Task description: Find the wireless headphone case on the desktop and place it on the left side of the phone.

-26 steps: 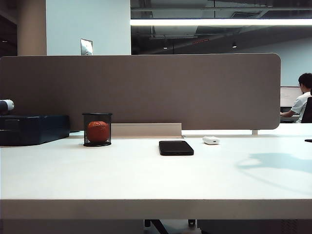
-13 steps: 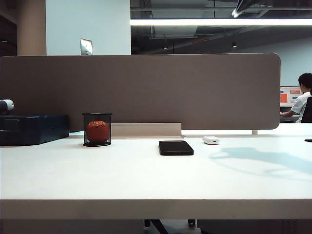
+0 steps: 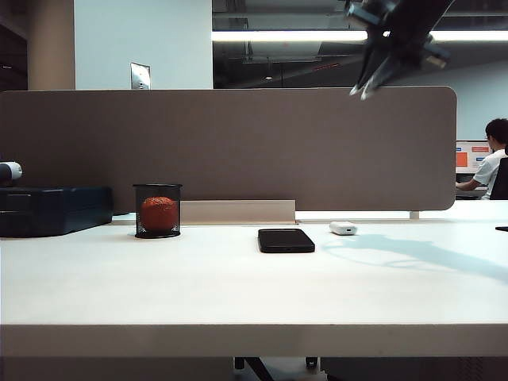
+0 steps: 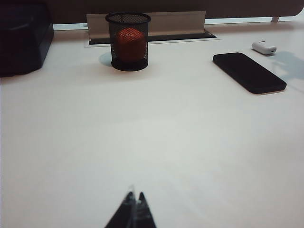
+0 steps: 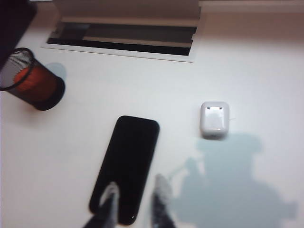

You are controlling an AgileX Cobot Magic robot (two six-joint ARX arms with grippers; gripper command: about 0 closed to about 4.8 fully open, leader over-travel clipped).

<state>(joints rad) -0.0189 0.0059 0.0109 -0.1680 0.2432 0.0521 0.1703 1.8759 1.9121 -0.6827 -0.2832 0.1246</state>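
One case, one phone, one ball counted on desktop. Right gripper parted, nothing held, raised above phone. Left gripper clenched, case well apart.

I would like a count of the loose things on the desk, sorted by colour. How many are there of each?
Black: 2 (phone, mesh cup)
White: 1 (wireless headphone case)
Orange-red: 1 (ball inside the mesh cup)
Dark blue: 1 (box)
Total: 5
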